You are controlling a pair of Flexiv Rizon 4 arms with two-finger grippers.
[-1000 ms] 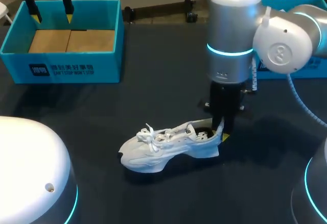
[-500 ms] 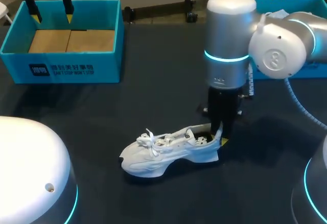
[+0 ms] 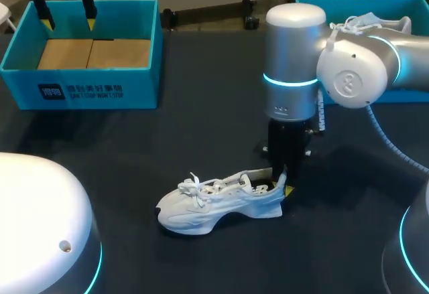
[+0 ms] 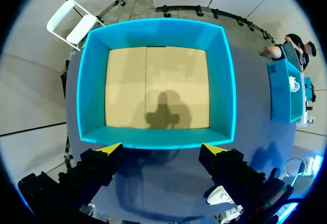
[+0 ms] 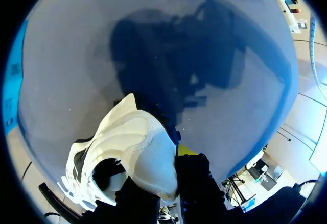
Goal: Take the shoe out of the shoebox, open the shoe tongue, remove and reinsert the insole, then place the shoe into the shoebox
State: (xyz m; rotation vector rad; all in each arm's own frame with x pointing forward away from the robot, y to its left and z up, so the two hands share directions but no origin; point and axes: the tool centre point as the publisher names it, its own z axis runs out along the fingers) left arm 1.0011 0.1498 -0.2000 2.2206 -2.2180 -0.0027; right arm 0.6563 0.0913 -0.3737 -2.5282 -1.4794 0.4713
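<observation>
A white sneaker (image 3: 218, 200) lies on the dark table, toe to the left, laces loose. My right gripper (image 3: 282, 183) stands upright over its heel and is shut on the heel collar. In the right wrist view the heel (image 5: 145, 155) sits pinched between the dark fingers (image 5: 193, 180), one inside the shoe's opening. The blue shoebox (image 3: 80, 92) stands at the back left with a bare cardboard floor. My left gripper (image 3: 67, 9) hangs open above its near side. The left wrist view looks straight down into the shoebox (image 4: 229, 81), with my left gripper (image 4: 162, 150) over its near wall.
A second blue box (image 3: 375, 1) stands at the back right behind my right arm, with another white shoe (image 3: 365, 21) showing over its rim. Bare dark table lies between the shoebox and the sneaker.
My right arm has moved down a little, drawing the sneaker's heel along with it. The left arm has kept still.
</observation>
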